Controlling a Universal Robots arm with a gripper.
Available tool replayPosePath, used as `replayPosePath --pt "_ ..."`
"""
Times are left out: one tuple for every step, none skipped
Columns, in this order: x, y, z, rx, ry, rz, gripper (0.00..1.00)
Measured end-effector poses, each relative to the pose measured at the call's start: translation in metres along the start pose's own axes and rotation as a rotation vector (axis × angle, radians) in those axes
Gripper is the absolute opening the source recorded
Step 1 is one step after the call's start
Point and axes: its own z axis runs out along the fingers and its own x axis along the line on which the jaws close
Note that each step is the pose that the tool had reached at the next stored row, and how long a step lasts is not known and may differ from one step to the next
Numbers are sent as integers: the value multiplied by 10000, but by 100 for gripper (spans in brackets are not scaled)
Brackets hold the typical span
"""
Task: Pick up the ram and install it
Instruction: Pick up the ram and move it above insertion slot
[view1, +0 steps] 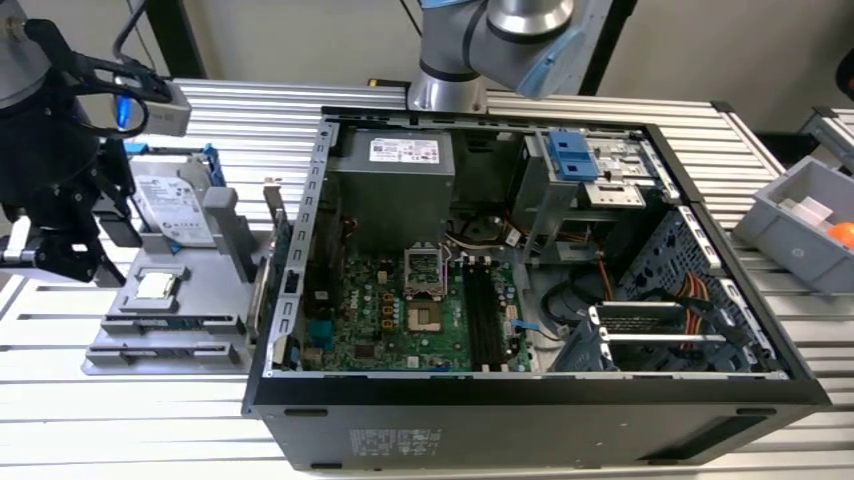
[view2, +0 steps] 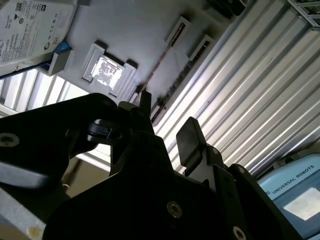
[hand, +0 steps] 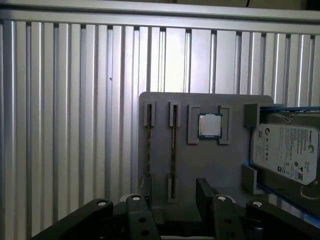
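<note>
The arm's wrist is held low over the slatted desk (view1: 240, 110), toward the desk's edge at the exterior view's left, and the black pincer (view1: 56, 255) is hung at the side of a grey holder tray (view1: 200, 305). In both wrist views the pincer is seen released: its two fingers (hand: 205, 192) are spread with open space between them, and nothing is gripped. The ram (hand: 173, 150) is kept on the tray, stood on edge in a long narrow slot just beside the square processor chip (hand: 210, 125). In the first wrist view the gap of the pincer is lined up with that slot, though contact cannot be judged, and the stick is seen edge-on as a thin dark line. In the second wrist view it is shown as a thin slanted strip beyond the fingertips; its colour cannot be told. A hard drive (hand: 286, 150) is laid beyond the processor chip from the ram. In the exterior view an open computer case (view1: 534, 250) is set in the middle of the desk, its motherboard (view1: 400, 310) exposed.
</note>
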Motion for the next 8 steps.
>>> replayPosePath --pt "7 0 5 0 0 0 100" --pt "13 0 11 0 0 1 100" --pt "20 0 16 0 0 1 100" --pt "26 0 23 2 -1 2 100" --pt "31 0 28 2 -1 3 100" --pt "35 0 34 3 -2 4 100" --pt "40 0 39 3 -2 3 100" --pt "44 0 43 1 -1 3 100"
